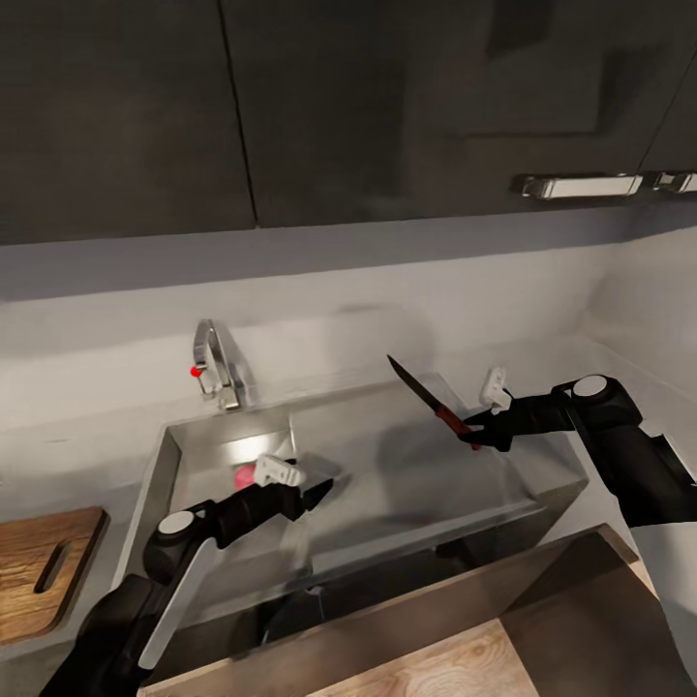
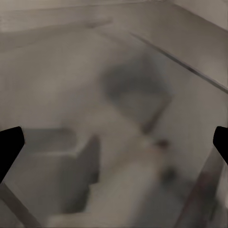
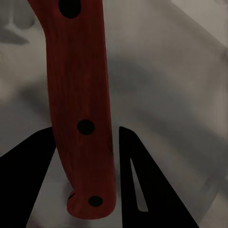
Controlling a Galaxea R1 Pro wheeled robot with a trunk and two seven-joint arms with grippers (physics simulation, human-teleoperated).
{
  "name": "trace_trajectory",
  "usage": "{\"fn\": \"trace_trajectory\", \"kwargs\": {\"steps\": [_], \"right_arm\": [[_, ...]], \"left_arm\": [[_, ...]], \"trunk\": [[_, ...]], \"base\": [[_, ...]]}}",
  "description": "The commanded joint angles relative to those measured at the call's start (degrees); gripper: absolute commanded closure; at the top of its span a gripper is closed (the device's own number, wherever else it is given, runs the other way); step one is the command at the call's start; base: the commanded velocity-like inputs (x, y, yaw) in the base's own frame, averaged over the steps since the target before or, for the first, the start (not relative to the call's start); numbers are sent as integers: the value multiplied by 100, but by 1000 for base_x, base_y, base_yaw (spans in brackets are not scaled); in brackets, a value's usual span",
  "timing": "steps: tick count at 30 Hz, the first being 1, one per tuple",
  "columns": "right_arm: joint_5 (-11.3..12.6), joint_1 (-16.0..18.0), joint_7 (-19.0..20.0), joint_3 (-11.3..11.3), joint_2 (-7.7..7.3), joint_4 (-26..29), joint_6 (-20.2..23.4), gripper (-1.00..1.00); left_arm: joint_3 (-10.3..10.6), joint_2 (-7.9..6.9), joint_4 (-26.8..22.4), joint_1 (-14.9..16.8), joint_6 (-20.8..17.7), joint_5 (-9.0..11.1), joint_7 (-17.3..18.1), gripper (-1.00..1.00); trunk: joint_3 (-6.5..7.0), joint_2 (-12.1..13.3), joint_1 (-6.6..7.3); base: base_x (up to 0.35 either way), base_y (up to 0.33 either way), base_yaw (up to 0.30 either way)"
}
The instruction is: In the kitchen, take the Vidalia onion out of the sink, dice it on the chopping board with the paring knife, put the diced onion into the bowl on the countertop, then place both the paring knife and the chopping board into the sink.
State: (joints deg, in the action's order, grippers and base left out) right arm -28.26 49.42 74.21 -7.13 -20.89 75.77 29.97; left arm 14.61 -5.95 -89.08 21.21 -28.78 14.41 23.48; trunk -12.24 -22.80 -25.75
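The right gripper (image 1: 474, 431) pinches the paring knife (image 1: 431, 397) by its red handle above the sink (image 1: 407, 455). The left gripper (image 1: 315, 492), fingers spread, hangs inside the basin, half hiding the Vidalia onion (image 1: 245, 475). The chopping board (image 1: 44, 571) is cut off at the bench's (image 1: 58, 465) left edge.

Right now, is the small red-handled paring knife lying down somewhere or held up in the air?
Held up: the right gripper clamps the small red-handled paring knife by its handle, dark blade raised above the stainless steel sink.
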Motion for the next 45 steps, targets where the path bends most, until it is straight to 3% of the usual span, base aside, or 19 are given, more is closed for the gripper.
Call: {"fn": "trace_trajectory", "kwargs": {"steps": [1, 10, 20, 22, 25, 33, 37, 40, 43, 45], "right_arm": [[-22, 7, 24, -7, -3, 8, 54, 100], [-22, 7, 24, -7, -3, 8, 61, 100], [-22, 7, 24, -7, 9, 8, 61, 100], [-22, 7, 24, -7, 13, 8, 61, 100], [-22, 7, 24, -7, 14, 8, 61, 100], [-22, 7, 24, -7, 14, 8, 61, 100], [-21, 7, 24, -7, 14, 8, 60, 100], [-21, 7, 24, -7, 14, 8, 61, 100], [-21, 7, 24, -7, 14, 8, 61, 100], [-20, 7, 24, -6, 14, 8, 59, 100]], "left_arm": [[-8, -3, -5, 6, -49, 53, -10, -100], [-28, -3, -2, 6, -49, 53, -10, -100], [-18, 6, 46, 6, -49, 53, -10, -100], [-106, -6, 51, 6, -58, 53, -10, -100], [-353, -8, 49, 6, -370, 53, -7, -100], [-469, 49, 14, 92, -1124, 37, -6, -100], [-475, 71, 146, 428, -1659, 29, -6, -100], [-476, 137, 468, 761, -1823, 19, -19, -100], [-475, 270, 1120, 1242, -1875, 9, -121, -100], [-471, 371, 1820, 1702, -1875, 4, -319, -100]], "trunk": [[-13, -12, -3], [-15, -12, -3], [-15, -12, -3], [-15, -12, -3], [-15, -12, -3], [-15, -12, -3], [-15, -12, -3], [-15, -12, -3], [-15, -12, -3], [-15, -12, -3]], "base": [[0, 4, 30], [0, 1, 34], [0, 0, 261], [0, 0, 292], [0, 0, 293], [0, 0, 161], [0, 0, 17], [0, 0, 4], [0, 0, 1], [0, 0, 0]]}}
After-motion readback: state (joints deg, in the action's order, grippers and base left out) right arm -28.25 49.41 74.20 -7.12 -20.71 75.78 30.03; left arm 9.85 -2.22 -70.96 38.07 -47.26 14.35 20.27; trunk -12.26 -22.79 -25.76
